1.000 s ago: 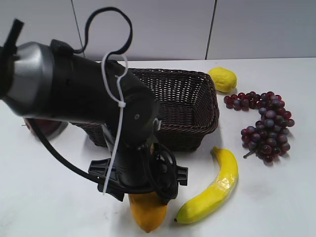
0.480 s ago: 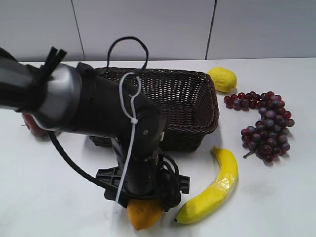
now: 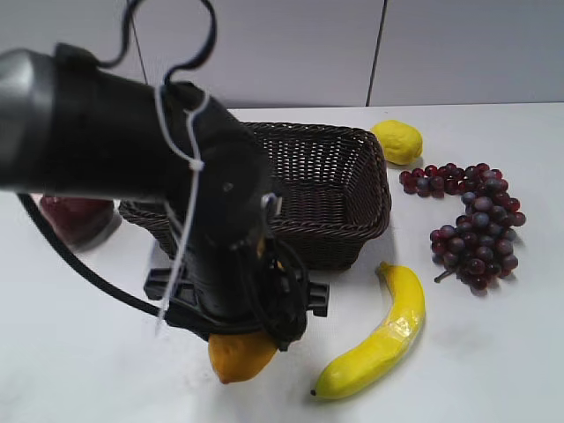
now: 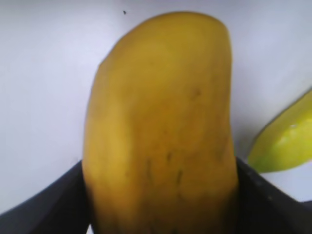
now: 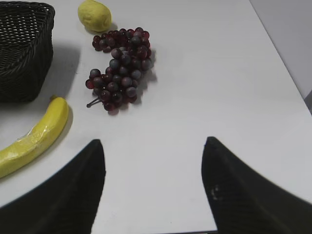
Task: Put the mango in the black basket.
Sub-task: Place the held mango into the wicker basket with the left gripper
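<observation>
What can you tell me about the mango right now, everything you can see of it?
The mango is a plump, oblong, orange-yellow fruit with matte skin and a few faint dark speckles. The left claw is shut on it, a dark finger pressing each flank. In the exterior view only its lower end shows beneath the arm, in front of the black basket and left of the banana. Whether it touches the table cannot be told.

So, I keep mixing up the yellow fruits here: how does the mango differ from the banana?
The mango is plump and orange-yellow; the banana is slim, curved and brighter yellow. The mango sits between the left gripper fingers, while the banana lies free on the table. Both are oblong and in front of the black basket.
</observation>
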Action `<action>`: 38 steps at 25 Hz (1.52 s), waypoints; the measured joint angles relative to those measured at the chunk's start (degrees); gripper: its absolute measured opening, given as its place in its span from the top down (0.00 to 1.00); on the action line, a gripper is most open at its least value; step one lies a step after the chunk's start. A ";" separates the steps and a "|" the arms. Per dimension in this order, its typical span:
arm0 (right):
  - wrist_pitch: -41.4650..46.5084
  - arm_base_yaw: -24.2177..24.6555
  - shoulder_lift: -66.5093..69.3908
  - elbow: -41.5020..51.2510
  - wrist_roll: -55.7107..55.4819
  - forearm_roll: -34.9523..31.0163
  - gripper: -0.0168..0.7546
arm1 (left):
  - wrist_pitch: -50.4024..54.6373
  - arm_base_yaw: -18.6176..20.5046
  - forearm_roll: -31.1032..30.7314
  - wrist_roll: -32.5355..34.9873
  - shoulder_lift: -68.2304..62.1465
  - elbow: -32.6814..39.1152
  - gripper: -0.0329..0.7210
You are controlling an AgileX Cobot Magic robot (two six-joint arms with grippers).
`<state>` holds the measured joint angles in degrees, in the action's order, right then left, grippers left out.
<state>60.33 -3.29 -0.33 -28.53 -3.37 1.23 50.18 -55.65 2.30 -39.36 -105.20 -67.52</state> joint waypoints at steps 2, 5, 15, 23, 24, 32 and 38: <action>0.00 0.00 0.00 0.00 0.00 0.00 0.36 | 1.28 0.00 -1.07 0.75 3.80 0.00 0.19; 0.00 0.00 0.00 0.00 0.00 0.00 0.36 | 2.51 0.08 -3.45 2.39 9.80 0.00 0.19; 0.00 0.00 0.00 0.00 0.00 0.00 0.36 | -8.18 7.31 -17.57 20.98 14.54 -0.58 0.19; 0.00 0.00 0.00 0.00 0.00 -0.05 0.36 | -18.89 11.04 -30.00 39.36 6.94 -3.03 0.19; 0.00 0.00 0.00 0.00 0.00 -0.05 0.36 | -19.01 11.27 -30.47 39.36 5.89 -3.42 0.19; 0.00 0.00 0.00 0.00 0.00 -0.11 0.36 | -19.46 12.50 -30.28 40.13 0.77 -7.01 0.13; 0.00 0.00 0.00 0.00 0.00 -0.16 0.36 | -14.75 12.99 -28.80 40.13 0.57 -10.42 0.12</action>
<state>60.33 -3.29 -0.33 -28.53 -3.37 1.06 35.43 -42.66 -26.49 0.77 -104.63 -77.95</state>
